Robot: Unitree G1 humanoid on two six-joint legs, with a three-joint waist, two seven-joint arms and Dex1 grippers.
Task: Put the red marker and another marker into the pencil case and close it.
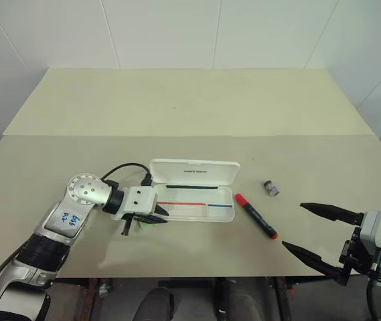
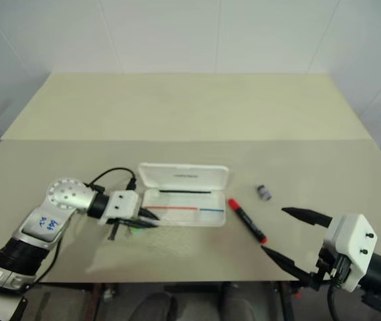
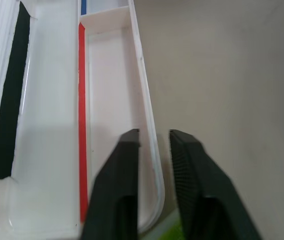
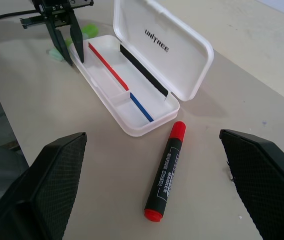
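The pencil case point(image 1: 193, 172) lies open at mid-table, lid point(image 4: 166, 50) tipped back, with red, black and blue lines inside. My left gripper point(image 1: 162, 216) is at its left end, pointing right, fingers point(image 3: 124, 165) slightly apart and astride the case's front wall. The light green highlighter point(image 4: 88, 30) lies on the table just outside that end, under the gripper, and I see no grip on it. To the right of the case the red marker point(image 1: 256, 215) lies flat, red cap toward the case. My right gripper point(image 1: 293, 225) hovers wide open near the front right edge, short of the marker point(image 4: 165, 172).
A small grey cylinder point(image 1: 271, 188) lies right of the case, beyond the red marker. The table point(image 1: 190, 107) stretches far back, with a seam across it, up to a white wall. The front edge runs close under both grippers.
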